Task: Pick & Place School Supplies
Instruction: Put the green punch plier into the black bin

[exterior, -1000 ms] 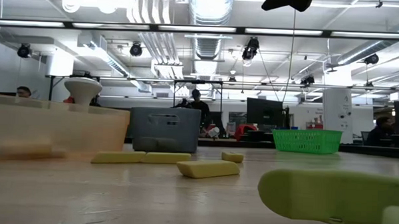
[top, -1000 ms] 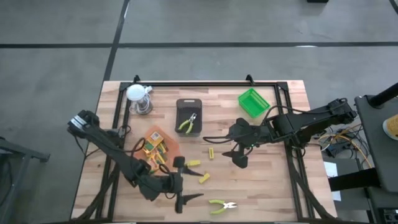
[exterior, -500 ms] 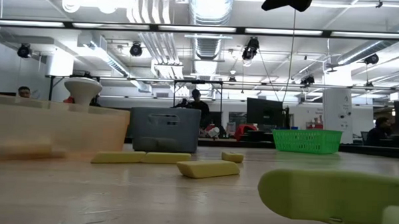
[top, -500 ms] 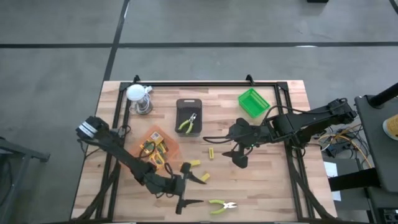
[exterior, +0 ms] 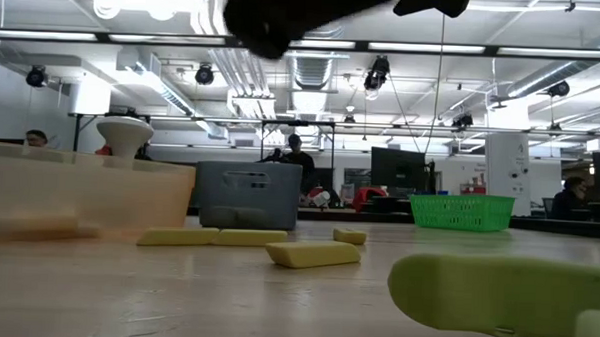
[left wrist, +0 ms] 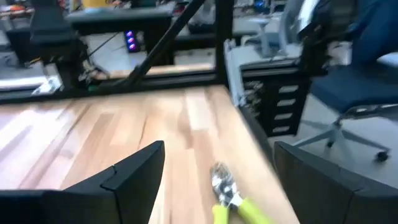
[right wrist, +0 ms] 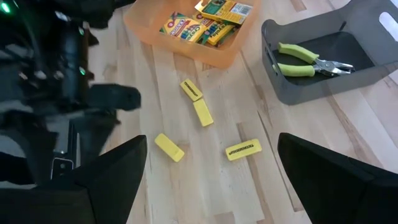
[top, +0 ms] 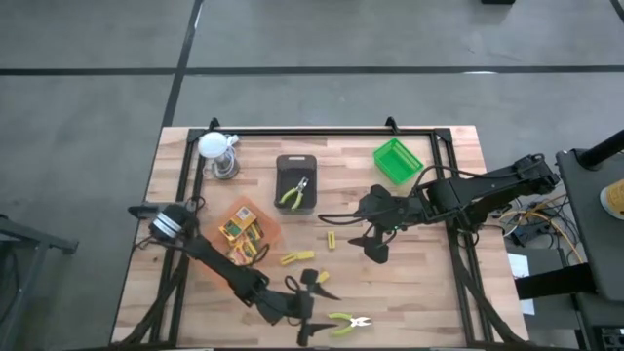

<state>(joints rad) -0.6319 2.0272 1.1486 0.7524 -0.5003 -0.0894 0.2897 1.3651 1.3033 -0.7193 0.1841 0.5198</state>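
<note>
A pair of lime-handled pliers lies flat near the table's near edge; in the left wrist view the pliers show just ahead, between my fingers. My left gripper is open and hovers beside them on their left. Short yellow sticks lie scattered mid-table. Crayon boxes lie in the orange tray. A second pair of pliers lies in the black tray. My right gripper is open above the table, right of the sticks.
A green basket stands at the far right and a white-topped metal object at the far left. The black tray stands far of centre. A black frame rail runs along the far edge. My left arm crosses the low view's top.
My left arm has swung toward the table's right and near edge, carrying its gripper past the yellow sticks to the lime-handled pliers. It now shows at the top of the low view. The right arm and all objects have kept still.
</note>
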